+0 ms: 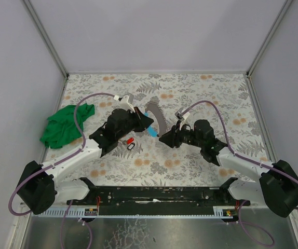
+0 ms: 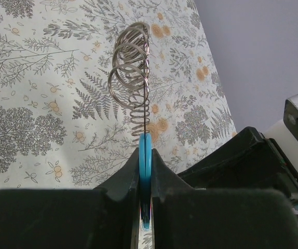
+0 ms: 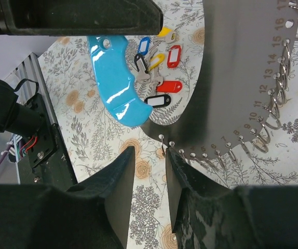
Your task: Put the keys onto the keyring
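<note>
The keyring [image 1: 155, 116] is a grey crescent plate with a light-blue arc and a row of small wire rings along its edge. My left gripper [image 1: 148, 124] is shut on the blue arc [image 2: 145, 155] and holds it on edge above the table; the wire rings [image 2: 131, 78] stand beyond my fingertips. My right gripper [image 3: 150, 153] is open and empty just under the grey plate [image 3: 237, 78], its right fingertip beside the end ring. The keys [image 3: 159, 67], with blue, yellow, red and black tags, lie in a cluster on the table below the ring. A red tag [image 1: 129, 141] shows in the top view.
A green cloth [image 1: 66, 124] lies bunched at the table's left side. Purple cables loop above both arms. The table has a fern-patterned cover and grey walls on three sides. A metal rail [image 1: 154, 194] runs along the near edge.
</note>
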### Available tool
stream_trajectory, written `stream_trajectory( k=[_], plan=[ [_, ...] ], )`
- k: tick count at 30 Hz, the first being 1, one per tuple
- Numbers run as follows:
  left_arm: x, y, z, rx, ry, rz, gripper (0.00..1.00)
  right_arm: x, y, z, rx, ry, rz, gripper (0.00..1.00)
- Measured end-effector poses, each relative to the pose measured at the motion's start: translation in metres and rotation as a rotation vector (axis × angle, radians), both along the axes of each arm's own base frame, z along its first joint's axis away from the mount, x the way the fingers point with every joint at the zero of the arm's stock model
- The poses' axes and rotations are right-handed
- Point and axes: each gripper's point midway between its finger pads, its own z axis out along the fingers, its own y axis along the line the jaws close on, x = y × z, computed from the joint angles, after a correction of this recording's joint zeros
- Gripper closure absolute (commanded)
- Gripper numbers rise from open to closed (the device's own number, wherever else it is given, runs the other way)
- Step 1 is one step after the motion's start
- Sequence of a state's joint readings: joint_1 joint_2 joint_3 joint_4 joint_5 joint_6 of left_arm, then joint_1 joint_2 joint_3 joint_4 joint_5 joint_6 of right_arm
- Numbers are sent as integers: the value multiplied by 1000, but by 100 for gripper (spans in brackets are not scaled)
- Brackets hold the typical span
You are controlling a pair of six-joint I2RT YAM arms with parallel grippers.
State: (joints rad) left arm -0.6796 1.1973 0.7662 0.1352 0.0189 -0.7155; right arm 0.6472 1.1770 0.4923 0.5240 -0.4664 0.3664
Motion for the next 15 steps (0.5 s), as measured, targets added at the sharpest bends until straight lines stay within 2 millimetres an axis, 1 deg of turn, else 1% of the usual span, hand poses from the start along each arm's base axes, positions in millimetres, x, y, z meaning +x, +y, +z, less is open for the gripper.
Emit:
stream_trajectory(
  k=[7, 15],
  plan=[
    [-1, 0, -2, -15, 15, 6, 100, 3, 2, -8, -11, 12, -5, 64],
    [-1, -1, -5, -37, 30, 15, 100, 6, 1, -14, -18, 14, -19, 66]
  ],
)
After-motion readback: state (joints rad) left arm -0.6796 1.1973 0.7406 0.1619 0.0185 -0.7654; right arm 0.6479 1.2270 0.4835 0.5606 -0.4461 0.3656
